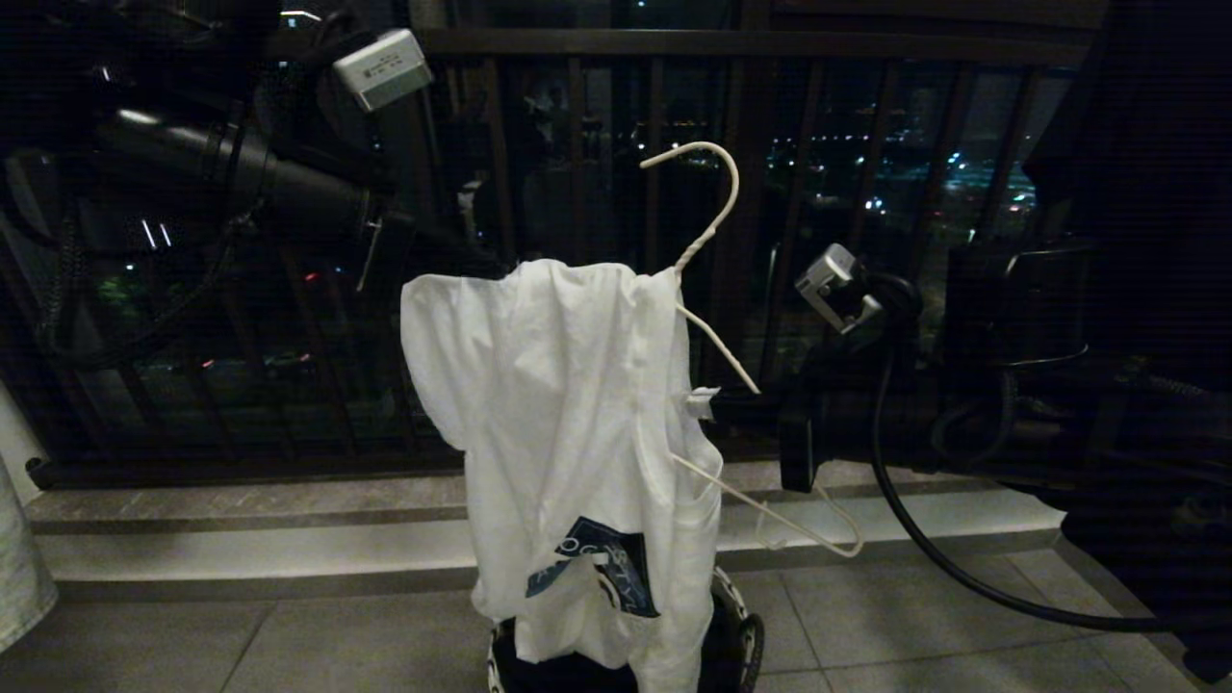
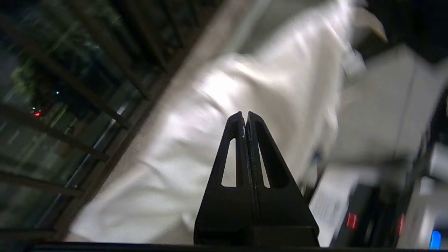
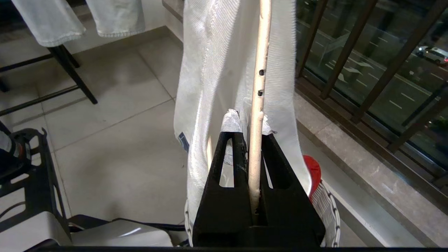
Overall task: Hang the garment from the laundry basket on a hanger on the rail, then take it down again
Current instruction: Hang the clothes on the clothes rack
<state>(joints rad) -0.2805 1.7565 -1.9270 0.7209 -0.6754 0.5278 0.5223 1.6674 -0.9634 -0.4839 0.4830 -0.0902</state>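
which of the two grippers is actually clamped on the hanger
The right gripper: its fingers pinch the white wire hanger that carries the T-shirt. The left gripper is shut on nothing.

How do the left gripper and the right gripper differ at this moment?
The right gripper is shut on the hanger, its wire clamped between the fingers; the left gripper is shut on nothing, its fingers pressed together. The right gripper sits beside the garment, carrying the hanger with the garment draped on it; the left gripper points at the garment without gripping it. Both have black fingers with open slots.
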